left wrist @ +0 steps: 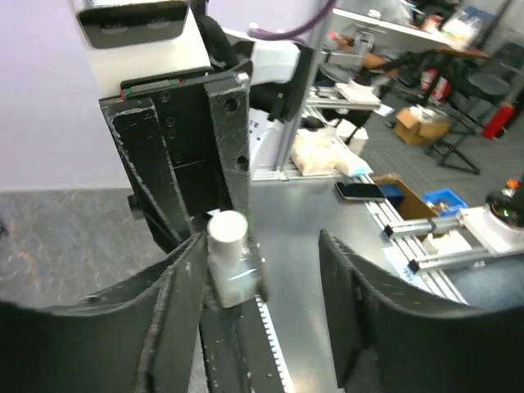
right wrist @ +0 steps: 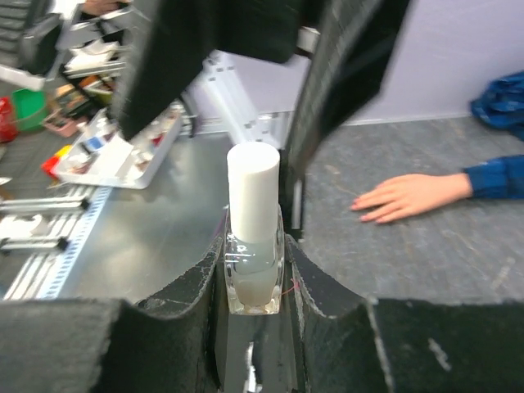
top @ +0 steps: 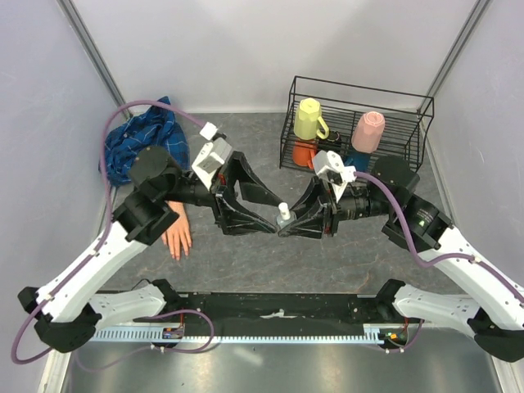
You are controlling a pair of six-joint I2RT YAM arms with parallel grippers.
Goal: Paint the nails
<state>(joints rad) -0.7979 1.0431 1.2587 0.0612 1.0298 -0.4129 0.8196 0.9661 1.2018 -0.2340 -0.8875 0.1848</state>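
We start with the grey, stone-patterned counter (top: 246,262), which fills the walled cell. At 1 o'clock on it stands a black wire rack (top: 360,87) holding a yellow cup (top: 309,119), a pink cup (top: 368,131) and, lower down, an orange cup (top: 304,152). At 10 o'clock lies a crumpled blue plaid sleeve (top: 139,143). Out of it, pointing toward 6 o'clock, reaches the mannequin hand (top: 177,236). It lies palm down on the counter at about 9 o'clock, and the left arm hides its wrist in the top view.

The two arms meet near the middle of the counter. The right hand (right wrist: 255,262) is clenched on the small bottle (right wrist: 252,225), with one finger pressed to each side of the glass, and holds it upright. The left hand (left wrist: 260,246) is released, its fingers standing apart. One finger is just beside the bottle's cap and the other is well clear of it. We cannot tell whether the near finger touches the cap.

The bottle has a tall white cap and a clear, squarish body with pale liquid low inside.

From the right wrist, the mannequin hand lies at 3 o'clock of the bottle, pale peach, with its fingers flat and slightly spread. The nails (right wrist: 360,202) are tiny spots at the fingertips, a touch redder than the skin. They are too small for us to judge any gloss. They lie well apart from the bottle and from both robot hands.
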